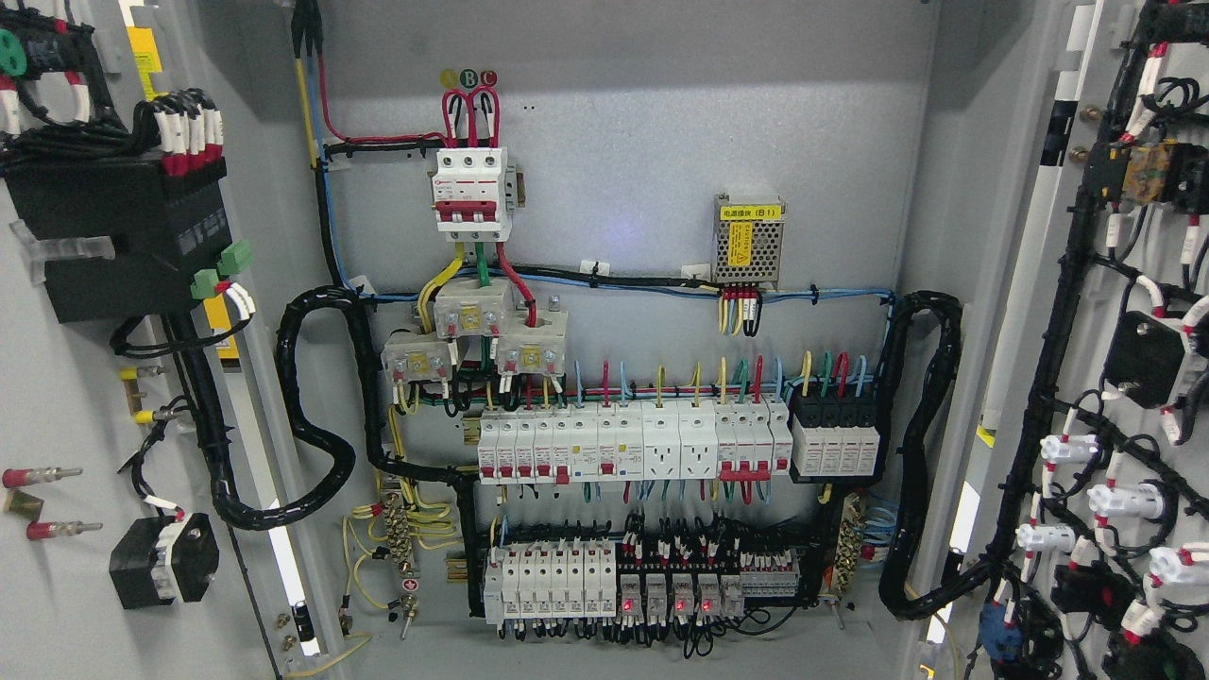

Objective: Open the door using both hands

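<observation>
Fingers of both hands are out of view, state indeterminable; with left door (pixel 57 378) and right door (pixel 1115 378) swung wide either side of the breaker row (pixel 633 444), opening appears complete, so only withdrawal should remain.

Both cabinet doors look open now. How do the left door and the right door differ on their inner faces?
The left door carries one large black box near its top; the right door carries many smaller parts all the way down. The left door has two red-tipped pins poking out low down; the right door has a cluster of white cylindrical parts instead. Both are grey, swung wide open, and fed by black cable bundles from the cabinet.
</observation>
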Action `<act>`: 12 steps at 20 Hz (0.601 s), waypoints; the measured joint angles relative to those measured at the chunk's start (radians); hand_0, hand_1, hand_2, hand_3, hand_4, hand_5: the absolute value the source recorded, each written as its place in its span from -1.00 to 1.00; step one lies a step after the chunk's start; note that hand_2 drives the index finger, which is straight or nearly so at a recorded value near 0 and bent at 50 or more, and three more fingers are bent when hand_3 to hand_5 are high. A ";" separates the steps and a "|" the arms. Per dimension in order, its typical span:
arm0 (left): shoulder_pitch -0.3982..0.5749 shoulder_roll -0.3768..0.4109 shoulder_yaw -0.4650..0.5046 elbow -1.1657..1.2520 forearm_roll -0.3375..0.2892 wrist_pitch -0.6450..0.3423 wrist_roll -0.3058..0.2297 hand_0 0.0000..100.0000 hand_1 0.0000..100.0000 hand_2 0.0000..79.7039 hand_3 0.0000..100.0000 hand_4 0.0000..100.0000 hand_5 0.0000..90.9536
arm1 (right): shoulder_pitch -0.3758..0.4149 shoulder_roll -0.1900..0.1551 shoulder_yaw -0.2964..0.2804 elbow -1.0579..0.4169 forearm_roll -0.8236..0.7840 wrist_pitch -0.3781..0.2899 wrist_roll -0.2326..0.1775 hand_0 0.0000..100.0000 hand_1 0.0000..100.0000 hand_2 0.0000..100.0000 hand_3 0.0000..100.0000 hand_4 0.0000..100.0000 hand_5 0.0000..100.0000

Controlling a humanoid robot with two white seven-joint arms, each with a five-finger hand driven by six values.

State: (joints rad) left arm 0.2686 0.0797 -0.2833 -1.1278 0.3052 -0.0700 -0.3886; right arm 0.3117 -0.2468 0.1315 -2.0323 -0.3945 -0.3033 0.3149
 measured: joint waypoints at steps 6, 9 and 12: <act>0.013 0.029 0.001 -0.296 -0.001 0.009 -0.020 -1.00 -1.00 -1.00 -1.00 -1.00 -1.00 | 0.040 -0.041 -0.089 -0.026 -0.015 -0.078 0.002 -0.60 -0.75 -1.00 -1.00 -1.00 -1.00; 0.014 0.039 0.006 -0.431 -0.001 0.009 -0.021 -1.00 -1.00 -1.00 -1.00 -1.00 -1.00 | 0.050 -0.054 -0.132 -0.035 -0.057 -0.109 0.003 -0.60 -0.75 -1.00 -1.00 -1.00 -1.00; 0.016 0.048 0.026 -0.550 -0.001 0.012 -0.024 -1.00 -1.00 -1.00 -1.00 -1.00 -1.00 | 0.056 -0.065 -0.174 -0.041 -0.086 -0.127 0.003 -0.60 -0.75 -1.00 -1.00 -1.00 -1.00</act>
State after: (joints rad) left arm 0.2848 0.1274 -0.2577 -1.6777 0.3040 -0.0578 -0.4126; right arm 0.3682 -0.3122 -0.0428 -2.0734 -0.4804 -0.4299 0.3179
